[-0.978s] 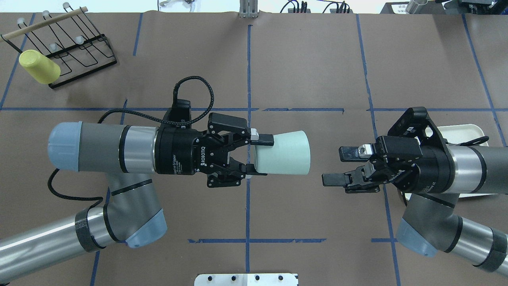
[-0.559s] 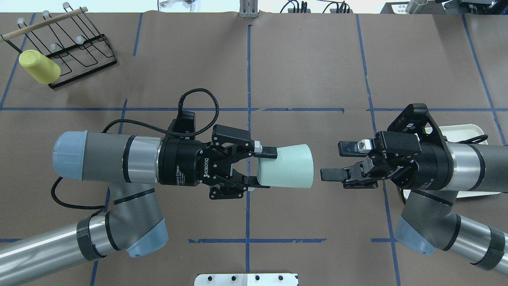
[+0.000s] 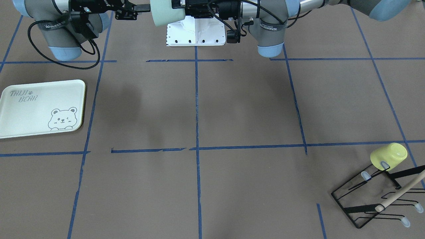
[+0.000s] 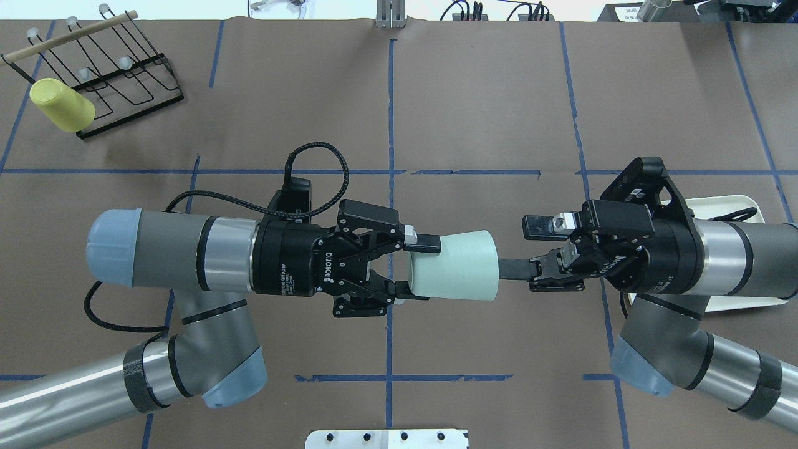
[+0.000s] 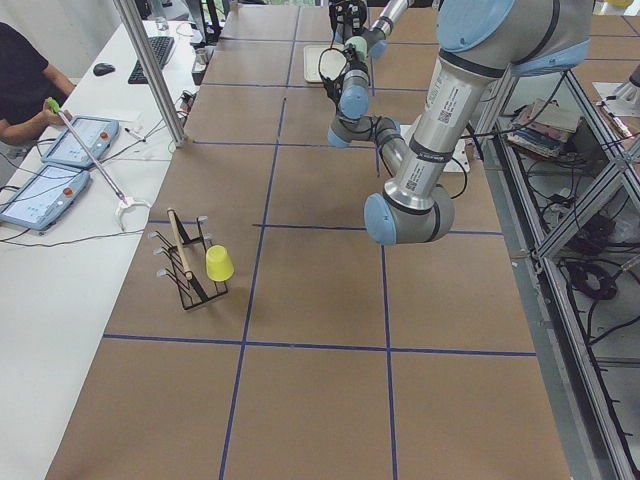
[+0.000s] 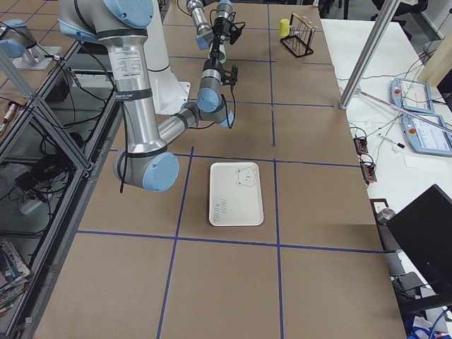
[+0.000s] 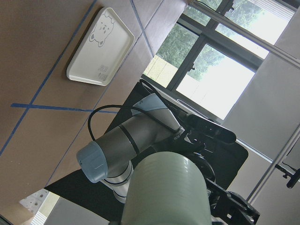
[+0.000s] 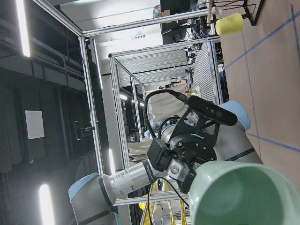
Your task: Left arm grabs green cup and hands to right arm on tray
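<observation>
My left gripper (image 4: 423, 267) is shut on the base of the pale mint-green cup (image 4: 454, 265) and holds it on its side above the table's middle, mouth toward the right arm. My right gripper (image 4: 514, 247) is open. Its lower finger tip is at the cup's rim and its upper finger stands apart above the rim. The right wrist view looks into the cup's mouth (image 8: 243, 197). The left wrist view shows the cup's wall (image 7: 164, 192). The cream tray (image 3: 40, 106) with the bear drawing lies flat on the table, partly under the right arm in the overhead view (image 4: 729, 206).
A yellow-green cup (image 4: 61, 105) hangs on a black wire rack (image 4: 124, 81) at the table's far left corner. A white base plate (image 4: 386, 438) sits at the near edge. Blue tape lines cross the brown table.
Both grippers have moved toward each other. The left one carried the cup to the right, and the right gripper's lower finger now reaches the cup's rim.
</observation>
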### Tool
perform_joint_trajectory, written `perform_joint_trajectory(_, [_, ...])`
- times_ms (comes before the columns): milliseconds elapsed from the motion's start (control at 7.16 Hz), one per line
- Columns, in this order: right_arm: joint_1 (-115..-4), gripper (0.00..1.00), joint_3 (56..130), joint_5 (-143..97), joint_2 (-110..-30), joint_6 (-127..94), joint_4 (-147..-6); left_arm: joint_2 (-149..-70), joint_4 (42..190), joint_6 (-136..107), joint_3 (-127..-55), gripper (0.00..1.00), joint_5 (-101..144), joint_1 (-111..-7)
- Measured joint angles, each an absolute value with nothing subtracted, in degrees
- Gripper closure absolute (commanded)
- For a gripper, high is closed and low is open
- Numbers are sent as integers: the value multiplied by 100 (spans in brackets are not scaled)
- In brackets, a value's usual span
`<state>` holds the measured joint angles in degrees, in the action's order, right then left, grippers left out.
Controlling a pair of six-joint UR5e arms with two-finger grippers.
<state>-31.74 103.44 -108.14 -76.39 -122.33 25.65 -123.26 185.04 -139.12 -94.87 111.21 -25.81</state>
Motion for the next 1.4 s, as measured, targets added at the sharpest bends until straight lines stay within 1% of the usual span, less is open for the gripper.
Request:
perform_joint_trajectory(140, [-3170, 4, 10317, -10812, -7594, -12232, 2562, -12332, 18502, -13911, -9484, 93, 11119, -2562])
perform_joint_trajectory(279, [-3167, 9, 10261, -10809, -7542, -12229, 2564, -12342, 18501, -13907, -9484, 93, 11114, -2532])
perform_joint_trajectory(559, [-3138, 46, 10178, -10811, -7473, -12226, 2578, -12357, 18501, -13905, -9478, 91, 11097, -2509])
perform_joint_trajectory(698, [-3119, 61, 10169, -10816, -7466, -12224, 2596, -12362, 18499, -13904, -9476, 87, 11094, -2507])
perform_joint_trajectory(838, [-3094, 73, 10165, -10818, -7464, -12222, 2608, -12362, 18495, -13904, -9477, 83, 11092, -2505])
perform_joint_trajectory(978, [-3066, 77, 10159, -10815, -7464, -12222, 2610, -12361, 18493, -13904, -9480, 70, 11092, -2505])
perform_joint_trajectory(1117, [-3038, 82, 10157, -10807, -7467, -12221, 2610, -12356, 18493, -13902, -9482, 37, 11089, -2505])
perform_joint_trajectory(1257, [-3019, 94, 10154, -10805, -7472, -12223, 2609, -12355, 18492, -13896, -9486, 12, 11084, -2506])
perform_joint_trajectory(1397, [-3009, 100, 10153, -10804, -7474, -12225, 2608, -12352, 18481, -13889, -9486, 0, 11081, -2506])
